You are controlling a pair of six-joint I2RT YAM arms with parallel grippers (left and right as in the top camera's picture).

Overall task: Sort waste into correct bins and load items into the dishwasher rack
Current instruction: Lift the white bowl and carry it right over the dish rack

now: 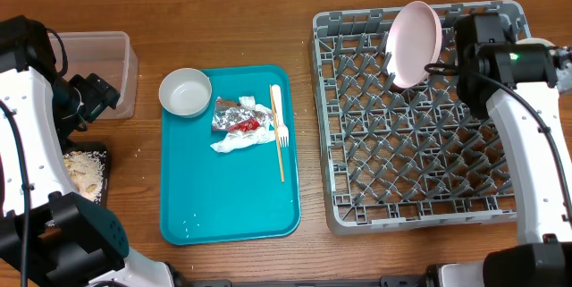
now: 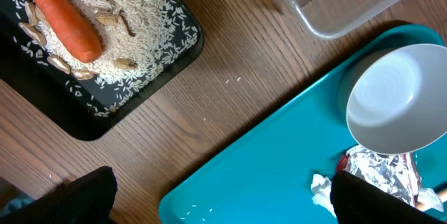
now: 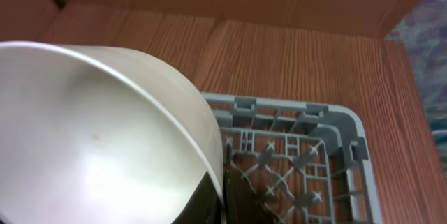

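— Where is the plate (image 1: 416, 41)?

— In the rack, clear of the right gripper (image 1: 443, 58), whose jaws are closed on the rim of a bowl. The plate stands nearly on edge, tilted, in the far middle part of the rack (image 1: 420, 144). Its lower edge is down among the upright pegs (whether it touches them, I cannot tell). From the right wrist the bowl's pale inside fills much of the view, with a corner of the grey grid beside it.

— And the left gripper (image 2: 223, 206)?

— Spread wide and holding nothing. It hangs over bare table (image 2: 230, 70), between the black tray (image 2: 87, 125) and the teal tray (image 1: 223, 198), just beside the clear tub (image 1: 98, 54).

— What sits in the black tray?

— The carrot (image 2: 59, 15), lying on a bed of rice (image 2: 150, 21) with nut pieces (image 2: 108, 18) scattered through it. A few grains have spilled onto the wood and onto the teal tray.

— What is on the teal tray?

— One bowl (image 1: 185, 91) at its far left corner, upright. Near it, toward the middle, lies the foil wrapper (image 1: 237, 117), with a crumpled napkin (image 1: 234, 143) touching its near side. The fork (image 1: 277, 108) lies lengthwise just to the right of them.

— Anything in the clear tub?

— Nothing that I can make out from overhead.
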